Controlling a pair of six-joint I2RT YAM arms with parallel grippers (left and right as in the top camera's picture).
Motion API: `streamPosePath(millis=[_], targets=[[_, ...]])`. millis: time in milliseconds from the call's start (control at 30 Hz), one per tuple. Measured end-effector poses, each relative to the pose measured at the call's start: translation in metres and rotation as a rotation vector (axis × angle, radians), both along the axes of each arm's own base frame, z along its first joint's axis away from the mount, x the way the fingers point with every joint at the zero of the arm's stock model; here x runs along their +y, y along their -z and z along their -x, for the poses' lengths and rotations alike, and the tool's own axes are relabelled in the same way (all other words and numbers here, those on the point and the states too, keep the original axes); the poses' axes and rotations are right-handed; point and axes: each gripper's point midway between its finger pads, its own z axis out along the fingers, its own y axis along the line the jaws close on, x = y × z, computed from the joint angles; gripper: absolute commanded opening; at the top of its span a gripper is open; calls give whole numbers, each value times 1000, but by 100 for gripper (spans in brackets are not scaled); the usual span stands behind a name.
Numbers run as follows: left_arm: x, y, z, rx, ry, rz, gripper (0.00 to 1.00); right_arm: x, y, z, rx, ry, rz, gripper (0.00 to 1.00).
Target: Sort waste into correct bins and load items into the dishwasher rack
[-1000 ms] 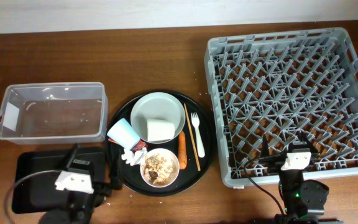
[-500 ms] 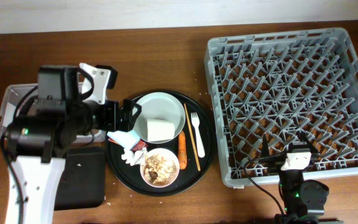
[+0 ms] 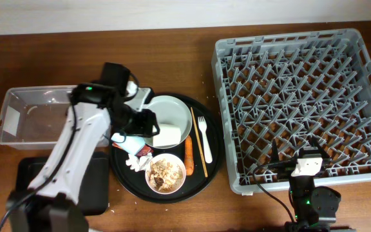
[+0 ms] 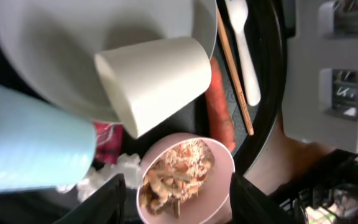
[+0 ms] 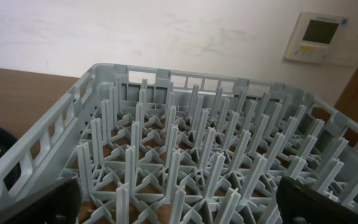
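Observation:
My left gripper hovers open over the round tray, above the plate and the white cup lying on it. In its wrist view the fingers flank the bowl of food scraps without touching it. Around it lie the blue cup, red wrapper, tissue, carrot, chopsticks and fork. My right gripper stands open at the front edge of the dishwasher rack, holding nothing.
The round black tray holds all the dishes and waste. The clear tub stands at the left, with the shallow black tray in front of it. My left arm crosses over both bins.
My left arm has swung from the front left of the table, over the clear tub, to the round tray. The right arm has not moved.

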Motion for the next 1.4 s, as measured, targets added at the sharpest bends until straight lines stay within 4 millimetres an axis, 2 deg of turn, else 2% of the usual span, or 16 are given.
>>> streamPosePath(millis=[67,233,333,400,433,633,700,867,1067,1167,1233,1267,1333,1400], targets=[[-10,18,-7,20,21,-4,53,0,0,0,0,0,0,99],[-12,52,-15,83,20,-20,53,0,0,0,0,0,0,99],[-13,66,-19,100,20,-24,52,0,0,0,0,0,0,99],[-13,72,-19,114,20,-27,44,0,0,0,0,0,0,99],[-13,77,-20,125,17,-29,36,0,0,0,0,0,0,99],[-14,77,-22,123,7,-24,10,0,0,0,0,0,0,99],[-14,77,-22,123,6,-24,7,0,0,0,0,0,0,99],[-14,77,-22,122,7,-24,7,0,0,0,0,0,0,99],[-14,54,-48,76,-96,-20,20,0,0,0,0,0,0,99],[4,56,-54,95,-200,-55,21,0,0,0,0,0,0,99],[25,55,-59,119,-294,-63,23,0,0,0,0,0,0,99],[37,52,-63,125,-343,-61,31,0,0,0,0,0,0,99],[51,50,-67,140,-405,-39,66,0,0,0,0,0,0,99],[59,47,-71,153,-451,17,69,0,0,0,0,0,0,99]])
